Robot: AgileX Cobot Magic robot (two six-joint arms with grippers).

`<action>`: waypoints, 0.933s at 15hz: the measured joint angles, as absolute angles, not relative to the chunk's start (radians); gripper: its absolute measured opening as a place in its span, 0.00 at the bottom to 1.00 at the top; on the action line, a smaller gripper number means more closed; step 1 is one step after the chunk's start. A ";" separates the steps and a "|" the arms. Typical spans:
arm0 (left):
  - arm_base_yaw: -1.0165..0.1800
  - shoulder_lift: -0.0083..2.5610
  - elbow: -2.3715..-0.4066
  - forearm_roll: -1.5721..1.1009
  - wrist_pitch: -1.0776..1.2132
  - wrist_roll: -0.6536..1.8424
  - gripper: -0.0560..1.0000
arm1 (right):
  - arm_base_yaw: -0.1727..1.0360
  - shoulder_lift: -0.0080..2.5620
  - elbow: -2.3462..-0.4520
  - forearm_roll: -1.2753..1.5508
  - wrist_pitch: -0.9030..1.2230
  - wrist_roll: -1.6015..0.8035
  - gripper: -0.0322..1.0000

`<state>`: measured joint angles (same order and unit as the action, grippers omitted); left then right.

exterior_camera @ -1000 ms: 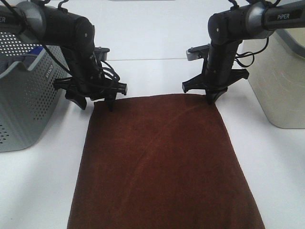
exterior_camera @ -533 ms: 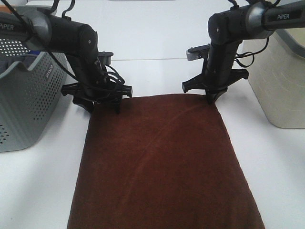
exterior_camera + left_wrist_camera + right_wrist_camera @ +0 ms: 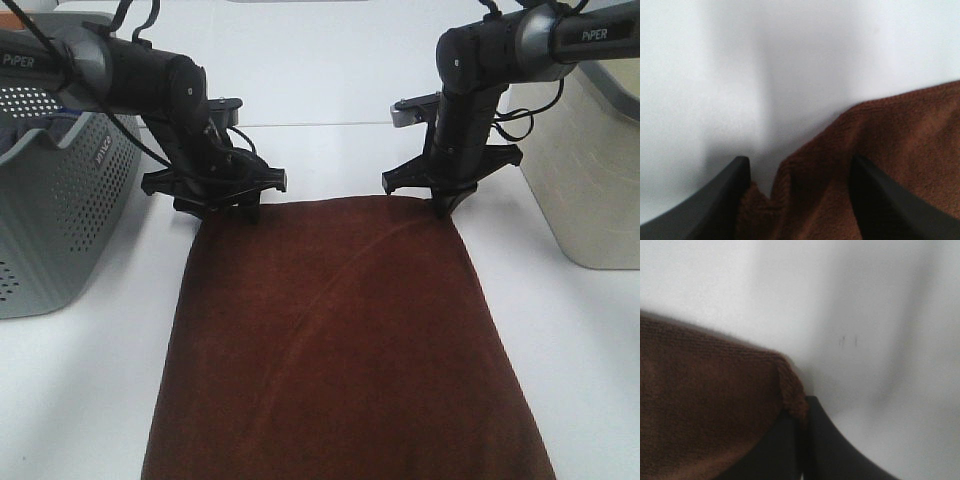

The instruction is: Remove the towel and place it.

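The towel (image 3: 335, 340) lies spread flat on the white table (image 3: 90, 380), dark reddish-brown and plush. Its long axis runs straight from the arms toward the camera. The far short edge sits square across the table between the two grippers, and the near end runs off the bottom of the high view. A faint diagonal crease crosses the nap.

Over to the left gripper (image 3: 228, 214): it is down at the far left corner, tips at the cloth. The left wrist view shows its two dark fingers (image 3: 715, 200) standing apart, with the corner of the towel bunched up between them. The cloth is straddled, not pinched; the jaws are released.

Now the right gripper (image 3: 442, 207), planted on the far right corner. In the right wrist view its fingers (image 3: 840, 450) are pressed together, and the hemmed corner of the towel folds down into the seam between them. That is a clenched grip on the cloth.

Both corners are low, at table level; the towel's far edge shows no lift in the high view.

The table top is plain white and matte, with soft grey shadows under both arms. A grey perforated basket (image 3: 50, 200) stands at the left edge, well apart from the towel. A beige bin (image 3: 590, 170) stands at the right edge, near the right arm. Behind the arms the white surface runs on to a pale back wall.
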<state>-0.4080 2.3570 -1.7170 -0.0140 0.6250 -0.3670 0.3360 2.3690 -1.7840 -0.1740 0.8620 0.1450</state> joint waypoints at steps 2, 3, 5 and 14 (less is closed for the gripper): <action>-0.408 2.360 -1.717 -0.013 0.599 -0.367 0.54 | 0.336 2.369 -1.784 -0.174 0.862 0.145 0.03; -0.408 2.360 -1.717 -0.007 0.597 -0.367 0.49 | 0.336 2.369 -1.784 -0.174 0.862 0.145 0.03; -0.408 2.361 -1.717 0.010 0.598 -0.367 0.35 | 0.336 2.369 -1.784 -0.174 0.862 0.145 0.03; -0.408 2.348 -1.717 0.160 0.577 -0.274 0.07 | 0.336 2.367 -1.801 -0.212 0.856 0.145 0.03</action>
<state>-0.4080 2.3480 -1.7170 0.1600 0.5770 -0.2740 0.3360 2.3670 -1.8010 -0.2120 0.8560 0.1450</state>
